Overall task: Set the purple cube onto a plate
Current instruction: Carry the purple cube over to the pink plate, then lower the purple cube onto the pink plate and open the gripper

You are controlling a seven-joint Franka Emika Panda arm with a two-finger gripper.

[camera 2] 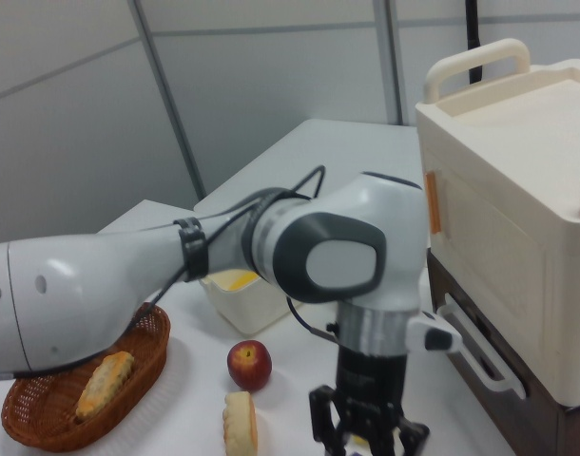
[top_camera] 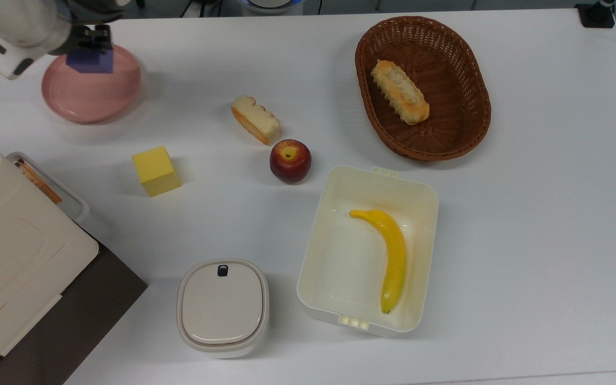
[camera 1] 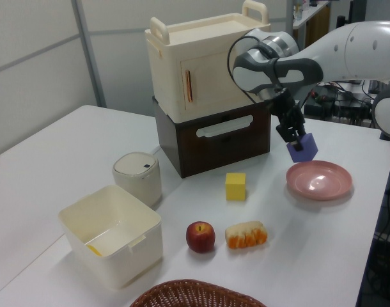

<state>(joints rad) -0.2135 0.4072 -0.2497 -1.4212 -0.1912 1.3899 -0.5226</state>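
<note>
My gripper [top_camera: 90, 49] is shut on the purple cube [top_camera: 91, 61] and holds it in the air over the far part of the pink plate [top_camera: 89, 99], at the top view's upper left. In the left view the purple cube [camera 1: 302, 148] hangs tilted from the gripper [camera 1: 298, 141], a little above the far-left rim of the plate [camera 1: 323, 182] and not touching it. In the right view the arm's wrist points down, and the gripper [camera 2: 366, 439] reaches the picture's bottom edge.
A yellow cube [top_camera: 156, 171], a bread slice [top_camera: 256, 119] and an apple [top_camera: 290, 160] lie mid-table. A wicker basket [top_camera: 474, 128] holds a bun, and a cream tub [top_camera: 428, 198] holds a banana. A lidded pot [top_camera: 223, 306] and a tall cream cabinet [camera 1: 208, 64] stand nearby.
</note>
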